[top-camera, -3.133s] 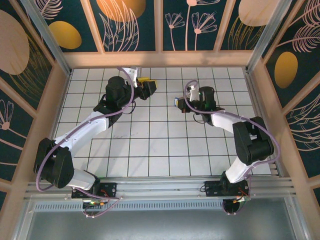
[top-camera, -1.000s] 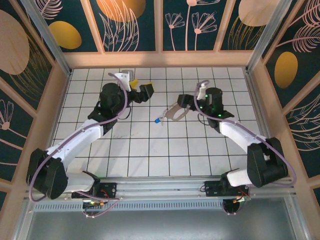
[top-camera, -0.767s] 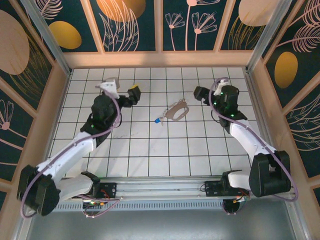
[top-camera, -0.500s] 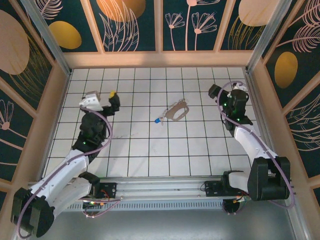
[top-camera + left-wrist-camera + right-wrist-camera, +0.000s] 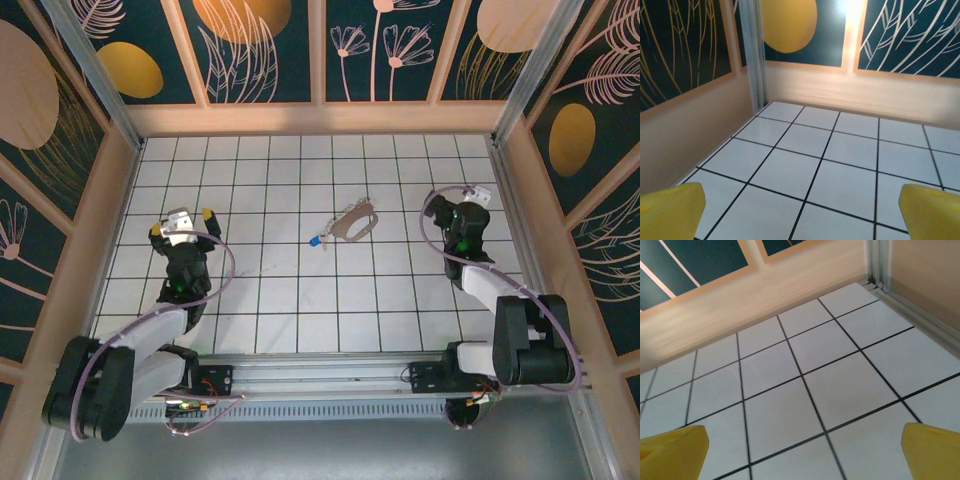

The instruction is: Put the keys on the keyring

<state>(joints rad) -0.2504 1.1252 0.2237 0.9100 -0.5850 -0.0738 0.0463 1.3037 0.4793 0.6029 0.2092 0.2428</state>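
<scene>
At the near edge of the white tiled tabletop (image 5: 300,310), the two arms are folded close to their bases, one at each side. The left claw (image 5: 183,221) hangs over the tiles by the left wall. Its yellow fingertips (image 5: 671,210) are spread wide with nothing between them. The right claw (image 5: 800,452) is over the tiles by the right wall, also wide and empty, with bare squares showing between its tips. Farther in, near the middle of the tabletop and well apart from both claws, lies the small key (image 5: 314,242) with its blue head. Just beyond it, to the right, is the pale oval keyring (image 5: 353,223). Silvery links (image 5: 328,231) run between the two, but whether the key is joined to them cannot be told. Behind everything stands the back wall (image 5: 270,50) of dark panels painted with orange ovals and leaves.
</scene>
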